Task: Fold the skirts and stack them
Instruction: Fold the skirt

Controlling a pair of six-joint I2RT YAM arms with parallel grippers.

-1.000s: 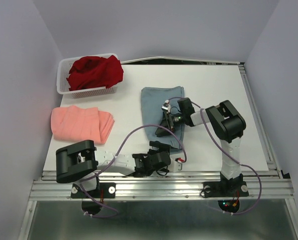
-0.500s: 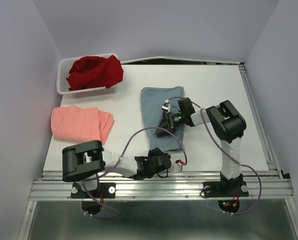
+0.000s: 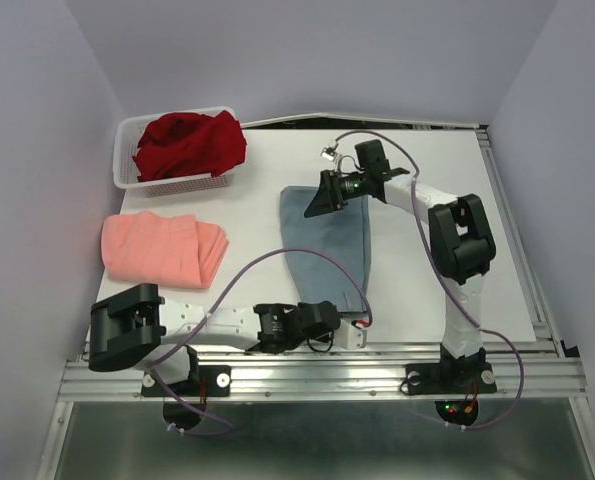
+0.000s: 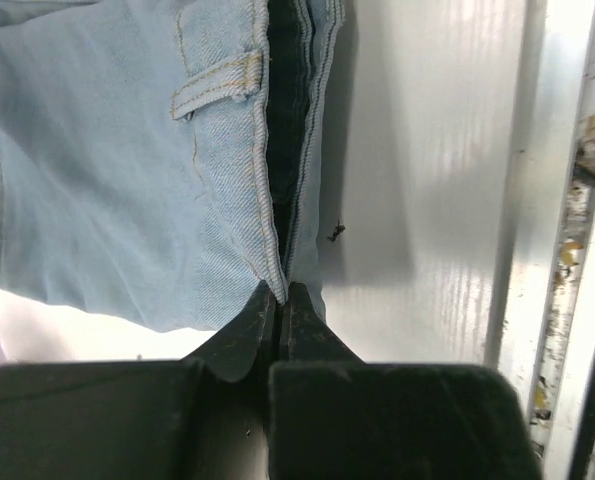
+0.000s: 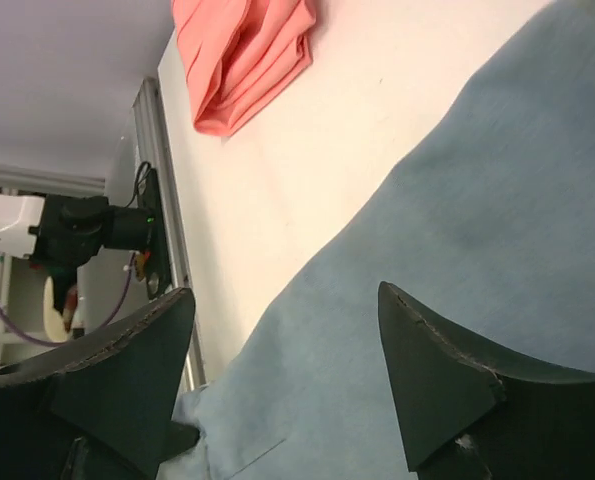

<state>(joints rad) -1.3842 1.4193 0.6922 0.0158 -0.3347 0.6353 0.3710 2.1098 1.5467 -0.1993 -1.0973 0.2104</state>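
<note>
Your L end effector [image 4: 277, 292] now clamps near edge of the blue-grey skirt [image 3: 322, 235]; R end effector [image 5: 287, 290] hangs open at far edge. Skirt's spread flat, so fold next.

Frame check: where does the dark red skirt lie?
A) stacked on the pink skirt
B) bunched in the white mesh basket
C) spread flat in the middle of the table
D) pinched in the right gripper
B: the dark red skirt sits bunched inside the white mesh basket at the far left of the top view, apart from the pink skirt and the blue-grey skirt.
</note>
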